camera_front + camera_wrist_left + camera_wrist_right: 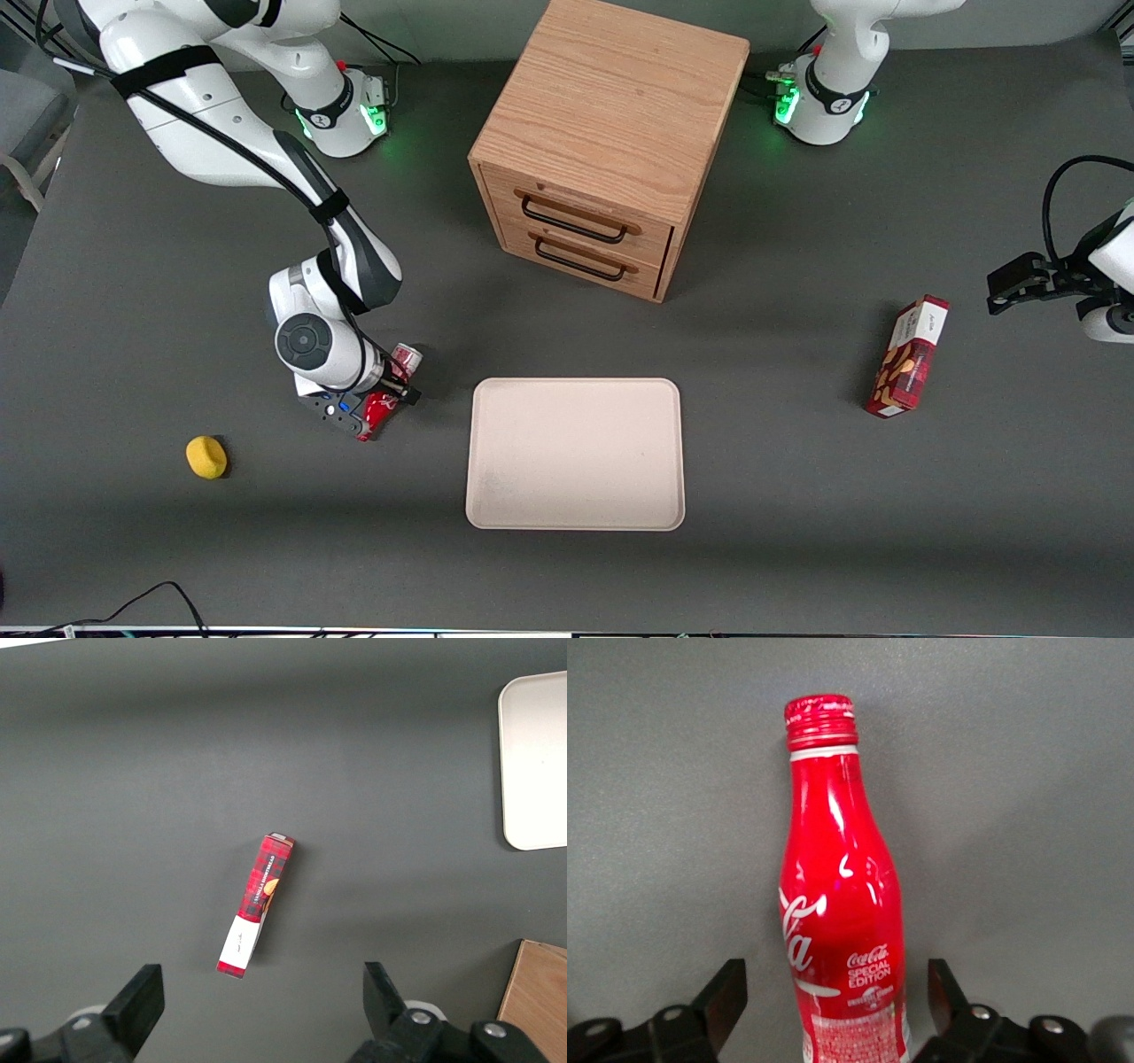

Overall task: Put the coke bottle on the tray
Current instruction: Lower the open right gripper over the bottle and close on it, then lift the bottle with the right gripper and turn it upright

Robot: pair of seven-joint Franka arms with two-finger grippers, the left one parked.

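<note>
The coke bottle (379, 409) is red with a silver base and lies on the dark table beside the tray, toward the working arm's end. Its base points away from the front camera. In the right wrist view the bottle (842, 904) shows its red cap and white lettering. My right gripper (386, 397) is low over the bottle and open, with one finger on each side of its lower body and a gap at both fingers (726, 997). The cream-beige tray (576, 454) lies flat and holds nothing; its corner shows in the left wrist view (536, 762).
A wooden two-drawer box (611, 151) stands farther from the front camera than the tray. A red-and-white snack box (908, 357) lies toward the parked arm's end and shows in the left wrist view (255, 906). A small yellow object (206, 457) lies beside the gripper.
</note>
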